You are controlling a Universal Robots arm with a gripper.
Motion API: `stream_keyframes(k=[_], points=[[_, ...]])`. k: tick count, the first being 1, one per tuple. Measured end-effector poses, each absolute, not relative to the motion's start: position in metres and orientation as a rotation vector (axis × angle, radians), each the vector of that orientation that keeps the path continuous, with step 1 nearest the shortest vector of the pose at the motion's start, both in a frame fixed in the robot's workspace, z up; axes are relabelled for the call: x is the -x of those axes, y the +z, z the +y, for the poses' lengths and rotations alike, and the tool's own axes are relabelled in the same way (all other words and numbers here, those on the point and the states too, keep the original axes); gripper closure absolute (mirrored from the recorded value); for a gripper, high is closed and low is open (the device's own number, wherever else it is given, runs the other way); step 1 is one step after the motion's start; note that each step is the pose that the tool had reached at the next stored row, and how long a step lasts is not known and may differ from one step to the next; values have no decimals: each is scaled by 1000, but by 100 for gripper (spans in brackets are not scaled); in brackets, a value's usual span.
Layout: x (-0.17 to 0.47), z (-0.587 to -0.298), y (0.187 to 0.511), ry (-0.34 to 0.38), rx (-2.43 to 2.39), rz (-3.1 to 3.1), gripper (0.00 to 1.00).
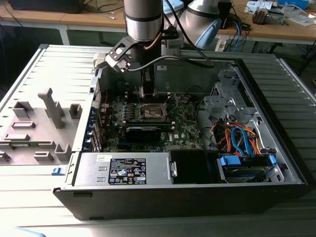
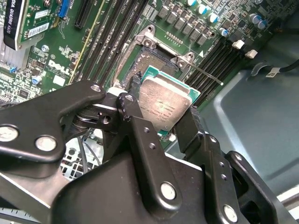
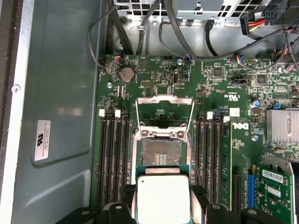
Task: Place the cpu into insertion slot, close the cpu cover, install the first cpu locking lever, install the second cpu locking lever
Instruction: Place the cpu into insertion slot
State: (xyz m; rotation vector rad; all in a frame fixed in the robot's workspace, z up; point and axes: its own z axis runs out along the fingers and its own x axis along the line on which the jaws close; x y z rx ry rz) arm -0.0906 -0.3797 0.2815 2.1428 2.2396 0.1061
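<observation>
The gripper [image 2: 164,106] pinches the cpu [image 2: 163,95] between its fingers [image 2: 135,88], which press on two opposite edges of the chip, and holds it just short of the insertion slot [image 3: 161,153], not yet seated. The slot lies bare near the middle of the green circuit board [image 3: 154,79], between two banks of long black slots. The cpu cover [image 3: 164,98] is swung open on the slot's side toward the board's cabled edge.

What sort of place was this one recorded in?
Probably a robotics lab or workshop: an open desktop computer case lies on a ribbed grey table, cluttered wooden workbenches stand behind, and the gripper holds the cpu above the motherboard.
</observation>
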Motion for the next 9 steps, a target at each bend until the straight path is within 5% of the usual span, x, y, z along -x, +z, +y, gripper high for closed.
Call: stream_keyframes(k=[9], points=[[92, -380, 281, 106, -2143, 2240, 45]])
